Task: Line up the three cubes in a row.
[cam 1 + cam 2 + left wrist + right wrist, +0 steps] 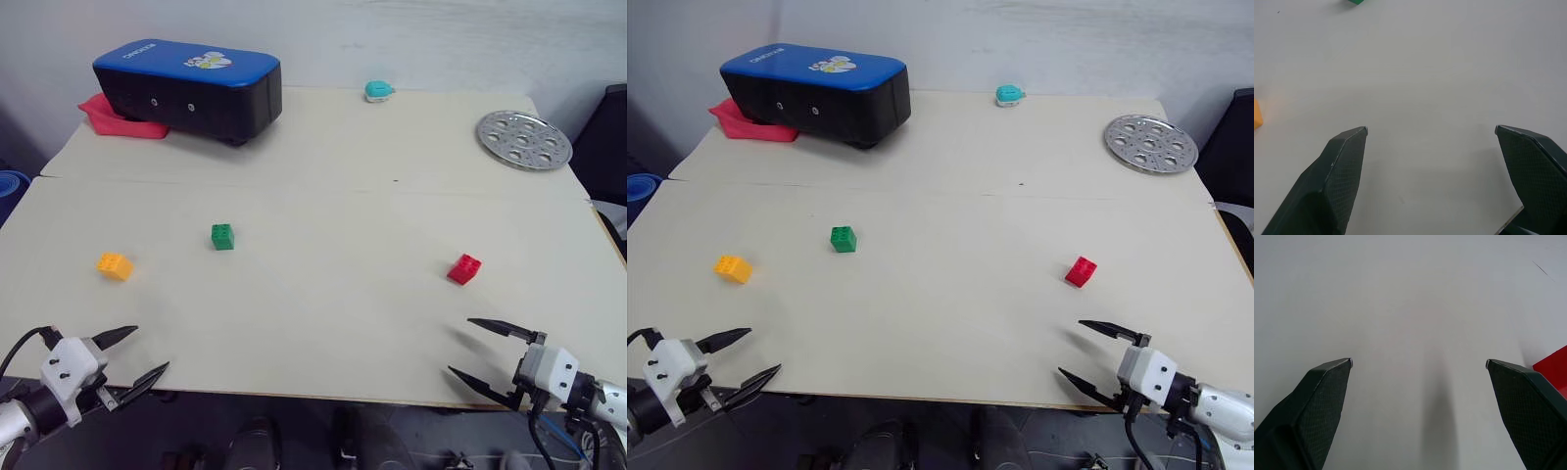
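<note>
Left gripper (134,351) had its fingers spread wide, nothing between them, hovering at the near left edge of the table (323,313). Right gripper (470,349) likewise gaped, empty, at the near right edge. Orange-yellow cube (115,265) sat on the table near the left gripper, beyond it. Green cube (222,236) lay farther in, right of the orange-yellow one, apart from it. Red cube (464,268) stood tilted, well apart on the right, beyond the right gripper. No row formed. At the far side: blue-topped black box (191,86), teal round object (378,91), perforated metal disc (523,139).
</note>
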Controlling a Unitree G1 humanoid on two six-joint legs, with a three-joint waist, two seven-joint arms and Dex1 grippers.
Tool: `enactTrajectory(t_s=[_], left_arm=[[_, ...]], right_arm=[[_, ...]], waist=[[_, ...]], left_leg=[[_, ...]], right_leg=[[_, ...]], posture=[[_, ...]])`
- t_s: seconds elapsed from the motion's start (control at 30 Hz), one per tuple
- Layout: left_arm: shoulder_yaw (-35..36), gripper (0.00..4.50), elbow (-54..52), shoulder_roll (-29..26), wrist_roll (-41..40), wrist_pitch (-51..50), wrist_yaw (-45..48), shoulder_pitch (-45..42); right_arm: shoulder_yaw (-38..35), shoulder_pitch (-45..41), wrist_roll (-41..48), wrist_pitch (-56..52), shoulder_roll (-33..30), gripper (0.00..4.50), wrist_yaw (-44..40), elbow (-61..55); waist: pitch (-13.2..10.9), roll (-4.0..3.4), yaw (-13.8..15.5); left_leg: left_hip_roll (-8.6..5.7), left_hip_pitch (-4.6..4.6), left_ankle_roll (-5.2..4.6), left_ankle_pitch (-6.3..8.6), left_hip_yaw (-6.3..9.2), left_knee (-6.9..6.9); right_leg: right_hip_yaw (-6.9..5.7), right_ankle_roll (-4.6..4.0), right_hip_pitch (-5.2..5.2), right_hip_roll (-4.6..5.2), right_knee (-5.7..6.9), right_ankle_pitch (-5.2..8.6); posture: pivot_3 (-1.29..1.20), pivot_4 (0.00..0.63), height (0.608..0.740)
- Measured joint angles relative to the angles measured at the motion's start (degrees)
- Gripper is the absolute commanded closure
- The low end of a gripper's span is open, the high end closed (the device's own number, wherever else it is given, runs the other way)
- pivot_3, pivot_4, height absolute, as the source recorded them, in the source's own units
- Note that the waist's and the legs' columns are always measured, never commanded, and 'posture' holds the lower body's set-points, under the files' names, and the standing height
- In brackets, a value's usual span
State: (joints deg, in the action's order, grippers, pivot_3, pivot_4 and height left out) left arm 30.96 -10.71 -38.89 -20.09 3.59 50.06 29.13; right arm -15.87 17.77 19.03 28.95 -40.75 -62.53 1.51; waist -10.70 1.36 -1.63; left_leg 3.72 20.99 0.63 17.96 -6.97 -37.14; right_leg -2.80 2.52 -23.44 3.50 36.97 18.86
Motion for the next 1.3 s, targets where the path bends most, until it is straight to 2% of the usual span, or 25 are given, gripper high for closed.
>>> enactTrajectory(t_s=[0.1,0.23,0.33,0.43,0.6,0.7,0.8,1.0,1.13,1.27,1.3], left_arm=[[0.0,0.14,-0.1,0.0,-0.5,-0.5,0.2,-0.3],[-0.5,0.14,-3.2,-0.2,-6.3,-5.4,3.1,-0.7],[-3.2,0.14,-8.0,-2.1,-10.3,-11.1,5.0,-2.0],[-7.9,0.14,-13.4,-2.0,-13.6,-16.3,3.8,-7.4],[-14.3,0.14,-17.7,-1.7,-15.2,-20.5,2.5,-15.5],[-16.7,0.14,-17.9,-1.4,-15.2,-21.3,2.3,-18.3],[-17.7,0.14,-17.8,-1.3,-15.3,-21.9,2.8,-19.0],[-20.7,0.14,-17.1,-1.6,-15.5,-23.2,5.0,-22.0],[-22.0,0.14,-16.3,-1.2,-15.3,-23.5,4.6,-23.4],[-22.0,0.14,-16.6,-0.7,-15.2,-23.6,3.1,-23.1],[-22.0,0.05,-17.0,-0.6,-15.2,-23.6,2.8,-23.0]], right_arm=[[0.0,0.1,0.2,-0.5,1.1,0.00,1.4,-0.2],[-1.1,2.1,2.6,-5.7,3.5,0.00,6.5,-3.1],[-5.3,4.1,3.2,-8.0,4.4,0.00,10.6,-3.8],[-10.2,5.4,3.2,-9.0,6.1,0.00,15.3,-1.1],[-11.5,4.6,3.2,-9.3,7.0,0.00,16.0,2.0],[-10.3,-4.6,3.6,-10.9,5.8,0.00,14.8,5.6],[-7.4,-14.1,3.7,-12.9,2.2,0.00,10.8,10.5],[0.0,-31.5,3.4,-17.1,0.3,0.00,1.2,21.3],[4.2,-38.6,1.3,-19.6,-0.2,0.00,-2.8,28.0],[7.4,-44.4,-2.2,-20.4,-0.2,0.00,-3.2,35.3],[7.8,-45.2,-2.7,-20.4,-0.2,0.18,-3.2,36.6]], waist=[[0.0,0.01,0.0],[0.0,0.01,0.0],[0.0,-0.02,0.2],[0.1,-0.01,0.5],[0.1,-0.08,-0.5],[0.1,-0.08,-1.9],[0.1,-0.13,-1.9],[0.1,-0.13,-1.0],[0.1,-0.13,-0.5],[0.1,-0.13,-0.4],[0.1,-0.13,-0.4]], left_leg=[[0.00,-0.01,0.01,0.00,0.00,-0.01],[0.00,-0.02,0.03,-0.01,0.01,-0.02],[-0.03,-0.03,0.03,-0.03,0.02,-0.05],[-0.05,-0.04,0.06,-0.05,0.07,-0.06],[-0.03,-0.26,0.14,-0.11,-0.10,-0.01],[-0.04,-0.77,0.17,-0.11,-0.38,0.07],[-0.02,-1.05,0.22,-0.11,-0.28,0.05],[0.01,-0.86,0.41,-0.19,-0.10,-0.02],[0.01,-0.83,0.43,-0.21,-0.11,-0.08],[-0.01,-0.81,0.43,-0.21,-0.12,-0.11],[0.00,-0.81,0.43,-0.21,-0.12,-0.10]], right_leg=[[0.00,0.00,0.00,0.00,0.03,0.00],[0.01,0.00,0.01,0.02,0.09,0.00],[0.02,0.00,0.06,0.04,0.09,0.00],[0.02,0.01,0.10,0.03,0.09,-0.01],[0.18,0.00,0.13,-0.08,0.29,-0.01],[0.52,0.00,0.66,-0.18,0.42,0.00],[0.51,-0.04,0.79,-0.29,0.42,0.04],[0.46,-0.02,0.65,-0.35,0.40,0.08],[0.40,-0.01,0.65,-0.26,0.37,0.08],[0.35,-0.01,0.65,-0.20,0.38,0.08],[0.34,-0.01,0.65,-0.20,0.38,0.08]], posture=[[0.00,0.150,0.740],[0.00,0.150,0.740],[0.00,0.150,0.740],[0.00,0.150,0.740],[0.00,0.150,0.740],[0.00,0.150,0.740],[0.00,0.150,0.740],[0.00,0.150,0.740],[0.00,0.150,0.740],[0.00,0.150,0.740],[0.00,0.150,0.740]])
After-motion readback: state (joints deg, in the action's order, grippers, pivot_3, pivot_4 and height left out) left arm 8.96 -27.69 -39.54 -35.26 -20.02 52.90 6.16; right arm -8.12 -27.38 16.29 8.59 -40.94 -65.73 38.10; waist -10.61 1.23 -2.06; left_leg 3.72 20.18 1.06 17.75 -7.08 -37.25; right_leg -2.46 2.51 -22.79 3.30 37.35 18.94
